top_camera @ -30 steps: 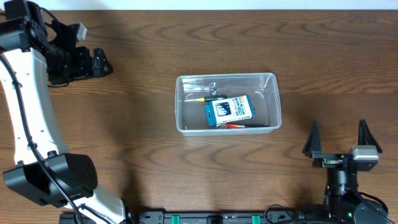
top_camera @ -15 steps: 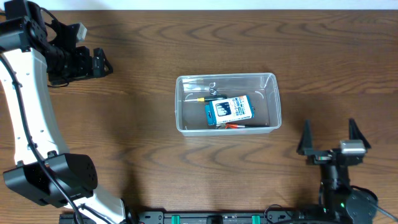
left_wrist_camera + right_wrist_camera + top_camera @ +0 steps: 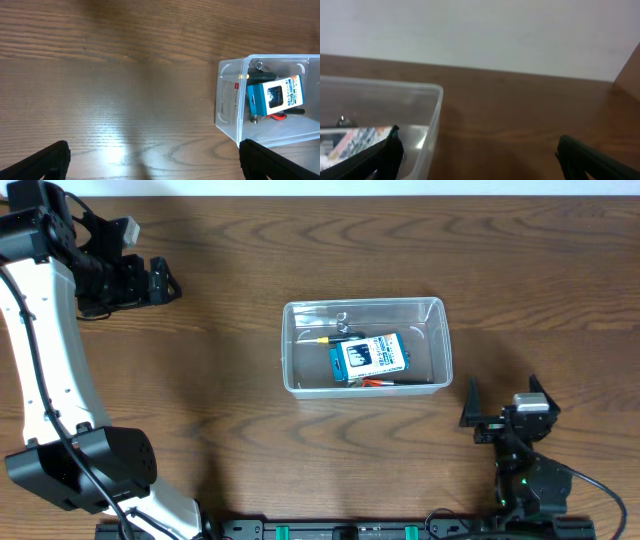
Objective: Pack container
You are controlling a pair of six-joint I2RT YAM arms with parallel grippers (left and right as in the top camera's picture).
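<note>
The container [image 3: 292,348], a clear rectangular tub, stands at the middle of the table. It holds a blue-and-white box [image 3: 368,357], a small metal piece [image 3: 342,320] and a red-handled tool [image 3: 380,382]. My left gripper [image 3: 166,281] hangs open at the far left, well away from the tub. In the left wrist view the left gripper [image 3: 155,162] has only bare wood between its fingers, with the container [image 3: 231,100] off to the right. My right gripper [image 3: 503,393] is open near the front right, below the tub's right corner. The right wrist view has the right gripper [image 3: 480,156] empty, with the container [image 3: 434,117] beside its left finger [image 3: 382,157].
The brown wooden table [image 3: 210,400] carries nothing else loose. A pale wall [image 3: 480,30] rises behind its far edge. The left arm's white links [image 3: 40,360] run along the left side down to its base [image 3: 85,465] at the front.
My right gripper has lowered toward the table, shifted left and tilted up. It stays open. The left arm and the tub have not moved.
</note>
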